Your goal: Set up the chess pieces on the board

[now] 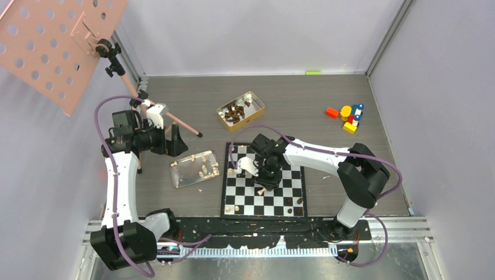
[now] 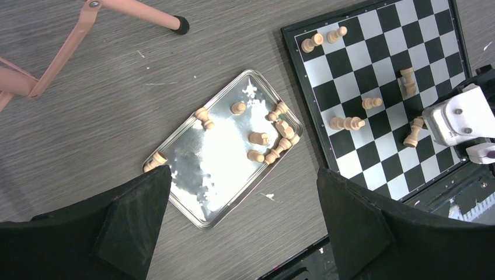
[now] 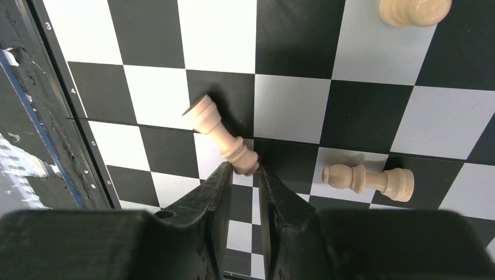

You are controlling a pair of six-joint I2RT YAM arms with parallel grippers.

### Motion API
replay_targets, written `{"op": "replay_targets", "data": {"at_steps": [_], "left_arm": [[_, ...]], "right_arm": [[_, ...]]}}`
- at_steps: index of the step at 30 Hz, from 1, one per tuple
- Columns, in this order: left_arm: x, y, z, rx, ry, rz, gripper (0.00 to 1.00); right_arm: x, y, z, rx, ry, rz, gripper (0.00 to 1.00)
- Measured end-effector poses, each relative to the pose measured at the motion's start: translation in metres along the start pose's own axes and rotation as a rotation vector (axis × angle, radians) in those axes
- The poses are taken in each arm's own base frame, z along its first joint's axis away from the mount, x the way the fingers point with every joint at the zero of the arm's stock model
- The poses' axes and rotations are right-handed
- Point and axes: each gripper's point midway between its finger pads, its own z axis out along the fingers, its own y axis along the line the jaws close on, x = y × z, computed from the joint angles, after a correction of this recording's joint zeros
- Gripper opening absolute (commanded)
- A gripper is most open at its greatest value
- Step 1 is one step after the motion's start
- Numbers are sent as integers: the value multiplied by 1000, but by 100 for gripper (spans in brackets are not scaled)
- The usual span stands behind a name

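The board (image 1: pixel 274 202) of black and silvery checks lies in front of the arm bases. My right gripper (image 3: pixel 246 173) hangs low over it, its fingertips (image 3: pixel 225 178) pinched on the narrow end of a pale chess piece (image 3: pixel 219 131) that leans over the squares. Beside it another pale piece (image 3: pixel 368 179) lies on its side, and a third (image 3: pixel 414 10) stands farther off. My left gripper (image 2: pixel 242 175) is wide open with nothing between its fingers, high up by the back left corner of the metal tray. Several pale pieces (image 2: pixel 257 139) lie in that tray.
A gold tin (image 1: pixel 260 105) holding dark pieces sits behind the board. Colourful toy blocks (image 1: pixel 349 116) lie at the far right. A pink stand's leg (image 1: pixel 181 123) reaches down toward the tray. Grey walls close in the table on three sides.
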Motion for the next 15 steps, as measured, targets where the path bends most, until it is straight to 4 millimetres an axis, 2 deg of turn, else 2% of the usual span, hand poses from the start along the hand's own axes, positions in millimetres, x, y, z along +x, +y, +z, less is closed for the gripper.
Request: {"op": "replay_targets", "data": {"at_steps": [3,7,15], "left_arm": [[1,0,4,8,13,-4,99],[3,-1,9,24,34,-3,99],[0,-14,16,54,55,49,99]], "right_arm": [[0,1,0,-7,8,7,16],[3,3,0,-17,24,23,9],[-1,-1,-7,10,32,53,5]]}}
